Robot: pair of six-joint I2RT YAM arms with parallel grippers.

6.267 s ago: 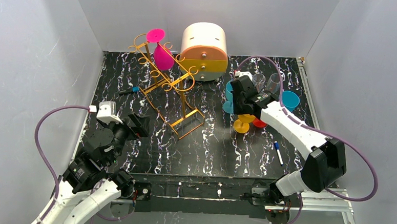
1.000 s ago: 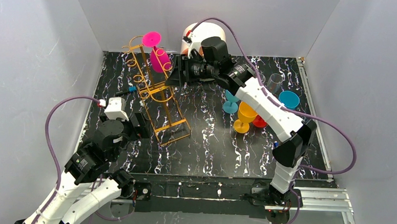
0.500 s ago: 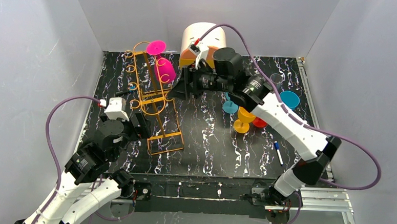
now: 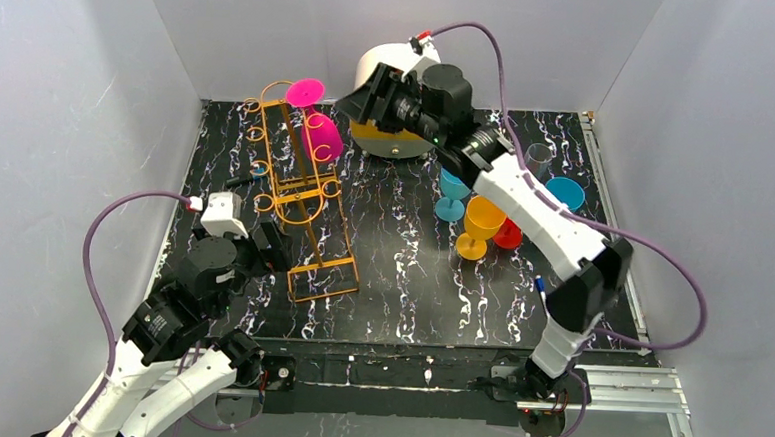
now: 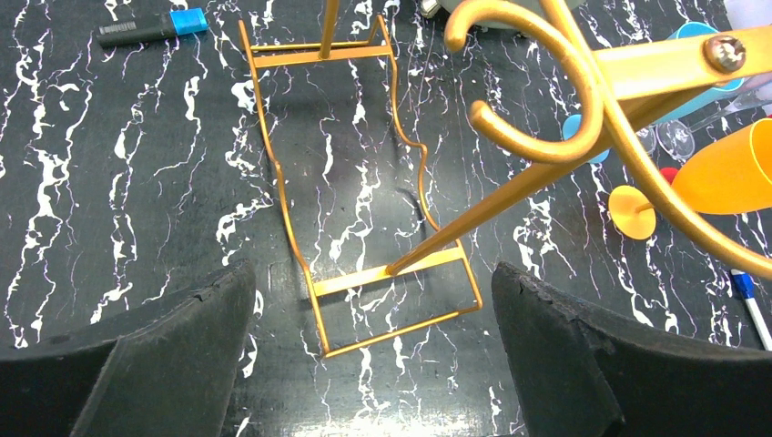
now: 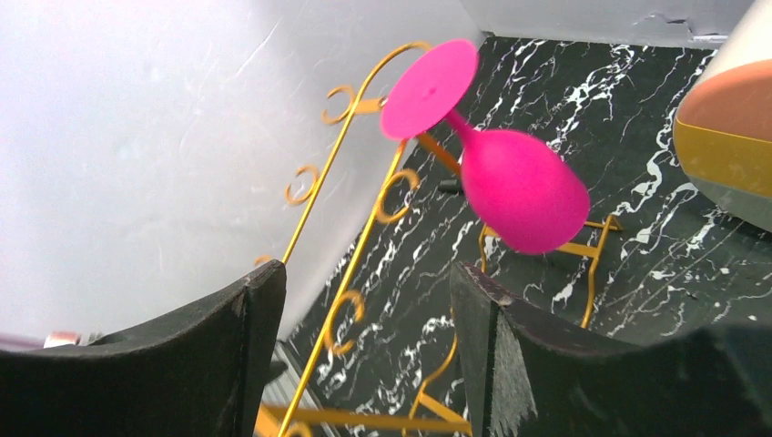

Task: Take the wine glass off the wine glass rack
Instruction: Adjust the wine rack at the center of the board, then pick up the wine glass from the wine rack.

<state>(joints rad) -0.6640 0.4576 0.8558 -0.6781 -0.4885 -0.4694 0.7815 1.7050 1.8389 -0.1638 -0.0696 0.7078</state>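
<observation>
The wine glass rack [image 4: 300, 189], a gold wire frame with scroll ends, stands left of centre. A pink wine glass [image 4: 323, 135] hangs upside down from its rails, foot [image 4: 304, 92] uppermost. My right gripper [image 4: 358, 97] hovers open to the right of the glass, apart from it. In the right wrist view the wine glass [image 6: 521, 189] hangs ahead of the open right gripper [image 6: 364, 278], with only rack rails behind the gap. My left gripper [image 4: 272, 245] stands open by the rack's base [image 5: 391, 291]. Nothing lies between the left gripper's [image 5: 373, 278] fingers.
A white-and-orange round drawer box [image 4: 408, 129] sits at the back, partly behind my right arm. Blue [image 4: 452, 194], yellow [image 4: 479, 226] and red [image 4: 508, 237] cups, another blue one [image 4: 566, 193] and clear glasses [image 4: 537, 156] crowd the right. Markers lie at the left [image 4: 250, 178] and at the right [image 4: 543, 287].
My right gripper has moved up and to the left, towards the pink glass, with its jaws wider. The rack's base slid towards the left arm earlier and now rests still.
</observation>
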